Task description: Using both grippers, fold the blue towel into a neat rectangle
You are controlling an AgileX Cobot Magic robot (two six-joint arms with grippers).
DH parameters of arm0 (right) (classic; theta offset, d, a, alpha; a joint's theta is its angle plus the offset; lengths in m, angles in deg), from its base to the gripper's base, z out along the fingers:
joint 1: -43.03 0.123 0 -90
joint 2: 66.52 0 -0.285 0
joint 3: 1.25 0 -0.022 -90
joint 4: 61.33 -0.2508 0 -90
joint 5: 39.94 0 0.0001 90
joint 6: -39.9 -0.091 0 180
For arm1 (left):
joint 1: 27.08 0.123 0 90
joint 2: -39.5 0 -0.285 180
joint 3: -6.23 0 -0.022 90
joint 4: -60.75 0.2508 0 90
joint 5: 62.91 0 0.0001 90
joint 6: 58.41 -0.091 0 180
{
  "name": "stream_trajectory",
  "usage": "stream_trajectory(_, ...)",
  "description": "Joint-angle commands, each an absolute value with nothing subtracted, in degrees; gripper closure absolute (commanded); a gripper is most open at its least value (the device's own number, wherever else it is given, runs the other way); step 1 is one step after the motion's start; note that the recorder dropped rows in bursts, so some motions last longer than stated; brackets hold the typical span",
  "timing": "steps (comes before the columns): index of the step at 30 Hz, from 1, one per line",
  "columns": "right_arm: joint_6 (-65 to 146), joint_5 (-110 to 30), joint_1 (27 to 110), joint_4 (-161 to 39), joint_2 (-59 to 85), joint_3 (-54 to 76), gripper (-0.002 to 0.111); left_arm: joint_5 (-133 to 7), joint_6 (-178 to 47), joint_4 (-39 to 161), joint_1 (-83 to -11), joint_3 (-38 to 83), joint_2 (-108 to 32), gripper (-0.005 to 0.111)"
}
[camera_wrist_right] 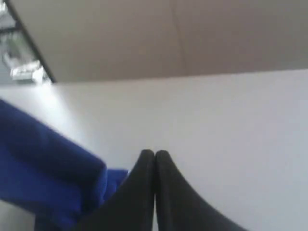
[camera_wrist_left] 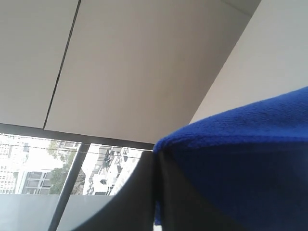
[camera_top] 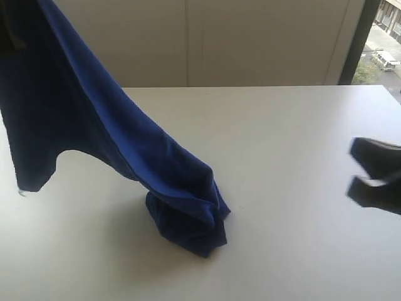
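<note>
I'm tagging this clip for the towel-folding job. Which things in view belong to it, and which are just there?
Job:
- towel, gripped by the left claw
- right claw, shut and holding nothing

Just there:
- table
- wall
- window

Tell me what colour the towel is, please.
The towel is plain deep blue; the exterior view shows it best.

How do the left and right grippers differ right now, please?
The left gripper is clamped on the blue towel, holding one end high; the right gripper grips nothing. The left is up at the towel's top; the right is moving well above the table, clear of the towel. Both are shut.
</note>
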State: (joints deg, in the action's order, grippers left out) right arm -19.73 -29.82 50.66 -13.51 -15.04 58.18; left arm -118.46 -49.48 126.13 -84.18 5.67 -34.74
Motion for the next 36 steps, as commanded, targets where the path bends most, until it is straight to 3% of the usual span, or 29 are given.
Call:
stream_trajectory(1,-48.9,-19.9,54.33,28.35,7.23,47.84,0.108,-118.41,-49.17,126.63,-84.36,5.41,-33.99,0.107)
stream_trajectory(2,-56.44,-13.23,54.33,38.62,11.1,44.59,0.108,-118.41,-49.17,126.63,-84.36,5.41,-33.99,0.107)
stream_trajectory(5,-54.99,7.16,53.94,38.62,23.66,37.33,0.108,-118.41,-49.17,126.3,-84.36,5.41,-33.99,0.107)
stream_trajectory(8,-54.09,14.74,53.94,38.62,32.77,32.31,0.108,-118.41,-49.17,125.69,-84.36,5.41,-33.99,0.107)
stream_trajectory(14,-53.86,-3.45,53.83,38.62,38.76,30.1,0.108,-117.84,-49.17,124.48,-84.36,5.41,-33.99,0.107)
stream_trajectory(19,-52.25,-6.9,53.83,38.62,38.28,29.68,0.108,-117.61,-49.17,124.27,-84.36,5.41,-33.99,0.107)
stream_trajectory(25,-54.39,-32.16,53.43,38.62,36.19,29.55,0.108,-117.34,-49.27,121.87,-84.36,5.41,-33.99,0.107)
stream_trajectory(31,-54.15,-43.48,50.12,38.62,35.55,30.41,0.108,-116.99,-49.27,121.74,-84.36,5.41,-33.99,0.107)
stream_trajectory(33,-49.15,-51.06,49.68,38.62,35.55,31.0,0.108,-116.86,-49.36,121.74,-84.36,5.41,-33.99,0.107)
stream_trajectory(36,-25.91,-60.05,49.68,18.76,35.71,30.33,0.108,-116.76,-49.36,121.74,-84.36,5.41,-33.99,0.107)
